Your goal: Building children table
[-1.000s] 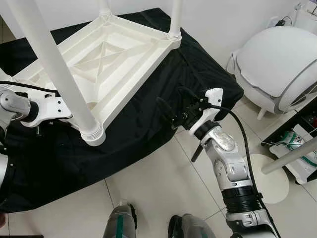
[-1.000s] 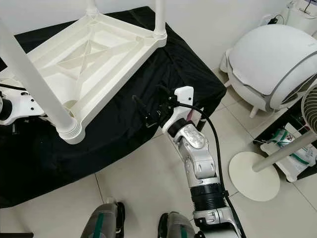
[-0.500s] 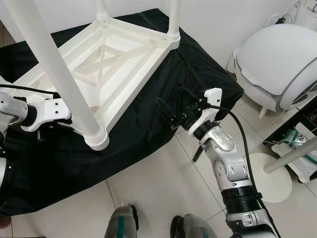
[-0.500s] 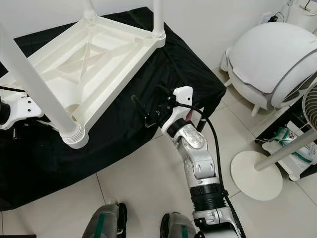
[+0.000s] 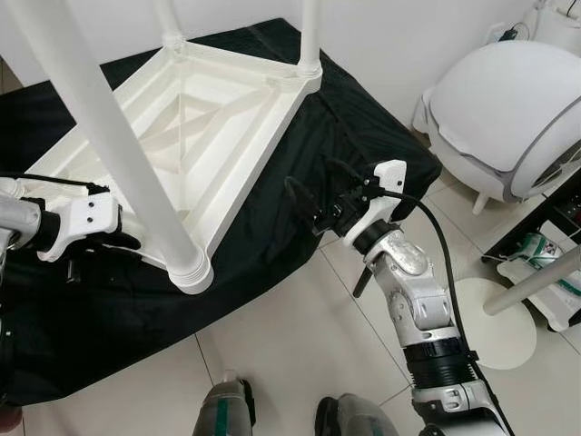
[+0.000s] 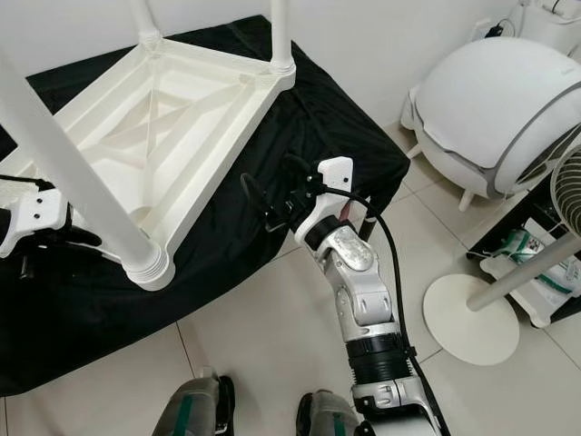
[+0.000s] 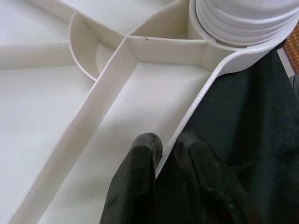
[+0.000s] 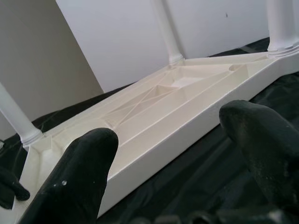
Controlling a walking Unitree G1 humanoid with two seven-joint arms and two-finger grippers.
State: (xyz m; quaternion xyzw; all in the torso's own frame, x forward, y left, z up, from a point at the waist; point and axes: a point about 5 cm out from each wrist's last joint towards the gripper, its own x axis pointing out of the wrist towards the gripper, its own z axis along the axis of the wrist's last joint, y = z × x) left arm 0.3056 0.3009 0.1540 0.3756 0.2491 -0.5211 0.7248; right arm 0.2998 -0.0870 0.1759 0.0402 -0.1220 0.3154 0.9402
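White plastic children's table (image 5: 218, 118) lying upside down on black cloth (image 5: 272, 218); left gripper (image 7: 163, 149) clamping its rim; right gripper (image 5: 313, 195) hovering nearby, fingers spread apart. No readable writing.

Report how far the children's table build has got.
Done: legs stand screwed into the upturned white tabletop on the black cloth. In hand: left end effector pinches the tabletop rim; right end effector hovers open beside it. Left: turning it upright.
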